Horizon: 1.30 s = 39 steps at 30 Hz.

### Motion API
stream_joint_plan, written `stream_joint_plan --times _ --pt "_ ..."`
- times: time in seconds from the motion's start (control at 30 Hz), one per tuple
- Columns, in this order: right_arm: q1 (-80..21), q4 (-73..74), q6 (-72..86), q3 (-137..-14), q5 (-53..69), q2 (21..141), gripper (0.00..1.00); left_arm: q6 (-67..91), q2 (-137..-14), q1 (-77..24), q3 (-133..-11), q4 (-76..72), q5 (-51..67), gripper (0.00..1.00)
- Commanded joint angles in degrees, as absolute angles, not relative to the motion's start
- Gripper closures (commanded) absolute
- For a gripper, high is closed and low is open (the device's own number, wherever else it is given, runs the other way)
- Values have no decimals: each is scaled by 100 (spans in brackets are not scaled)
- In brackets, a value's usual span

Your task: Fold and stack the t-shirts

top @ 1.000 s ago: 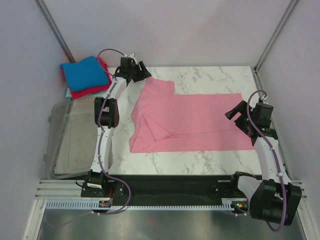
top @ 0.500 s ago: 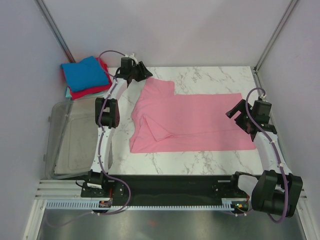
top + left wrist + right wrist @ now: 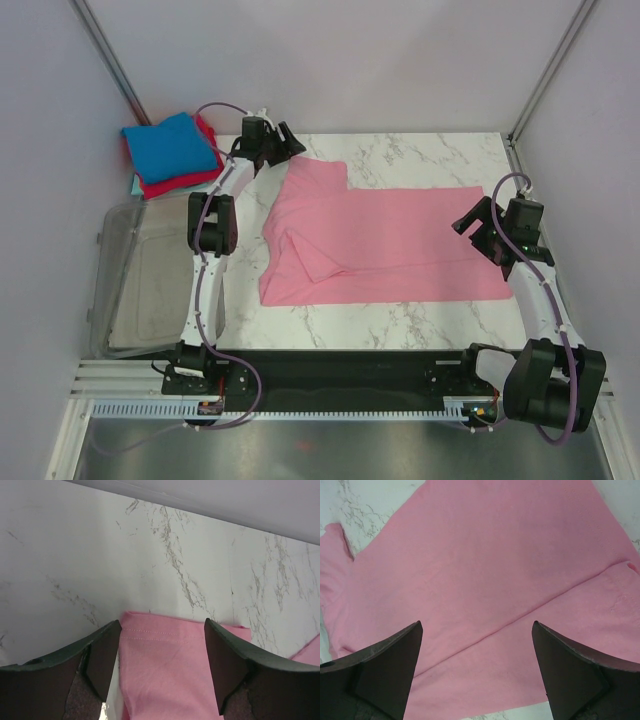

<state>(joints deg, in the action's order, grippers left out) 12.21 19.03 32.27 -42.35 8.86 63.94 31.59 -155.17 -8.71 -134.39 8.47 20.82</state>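
pink t-shirt (image 3: pixel 390 240) — spread out; left gripper (image 3: pixel 162 625) parted above it; right gripper (image 3: pixel 476 625) wide

White marble-pattern table (image 3: pixel 420 150) with grey veining. Clear plastic rectangular tub (image 3: pixel 105 290) sits on it at the left end, long side running along the table. Plain pale walls (image 3: pixel 340 60) on three sides, with slanted metal frame posts (image 3: pixel 110 60) at the back corners. Black base plate (image 3: pixel 340 368) along the near edge, white slotted cable duct (image 3: pixel 320 408) in front of it.
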Motion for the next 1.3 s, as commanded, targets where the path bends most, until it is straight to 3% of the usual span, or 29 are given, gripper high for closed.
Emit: stream_joint_plan --times 0.0,0.1,0.3,0.5,0.8,0.93,1.0,1.1,1.27 --pt "1195 1775 3103 -4482 905 6399 2 3322 -15284 -870 -13158 1299 1767 23" --pt "1195 1802 3085 -4491 905 6337 2 3174 -15381 -896 -13482 1774 1697 24" --pt "1195 1802 3111 -4509 1028 6258 2 2347 -14511 -1265 -12578 1529 361 20" --pt "1195 1810 3094 -4500 1142 6232 2 1760 -15344 -1537 -14253 3075 255 20" --pt "1195 1881 3032 -4482 1266 6153 2 1240 -15504 -1793 -14572 3699 -763 17" --pt "1195 1890 2971 -4535 1318 6196 2 976 -15355 -1854 -14353 3473 -1967 6" --pt "1195 1890 2953 -4544 1327 6249 2 958 -15215 -1854 -14300 3297 -2346 5" --pt "1195 1837 2944 -4535 1345 6337 2 765 -14846 -1854 -13642 2480 -2233 5" --pt "1195 1758 2945 -4561 1397 6504 2 668 -15090 -1828 -13869 2338 -1812 8"
